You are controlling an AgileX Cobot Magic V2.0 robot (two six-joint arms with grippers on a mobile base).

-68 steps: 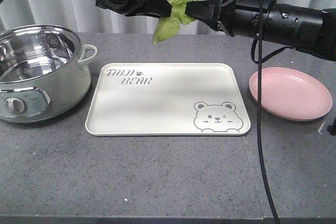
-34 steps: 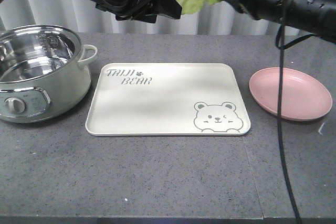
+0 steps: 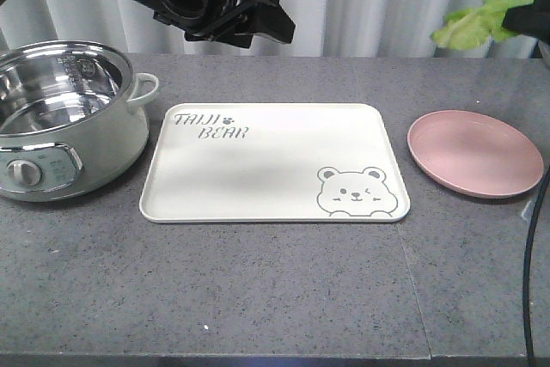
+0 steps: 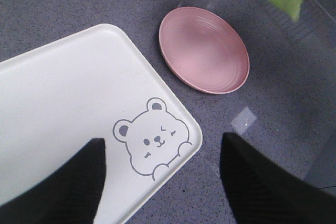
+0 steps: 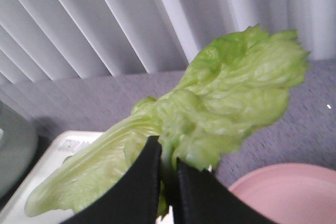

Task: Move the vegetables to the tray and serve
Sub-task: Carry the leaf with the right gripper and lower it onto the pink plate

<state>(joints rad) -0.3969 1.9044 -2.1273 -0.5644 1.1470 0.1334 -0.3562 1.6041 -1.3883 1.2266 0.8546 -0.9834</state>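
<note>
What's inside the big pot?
The pot shows only shiny metal inside, no food. Its front wall hides part of the bottom, and the left side is cut off by the picture's edge.

— What carried the things?
— A grey speckled table [image 3: 258, 298]. A thin seam [image 3: 417, 298] crossed it from front to back, toward the right side.
— And what lay on it?
— Three things, not touching each other. A cream tray [image 3: 275, 161] with a bear drawing lay flat in the middle. A pale green pot [image 3: 94, 148] stood just beside it on the left. A pink plate [image 3: 475, 154] sat on the right.
</note>
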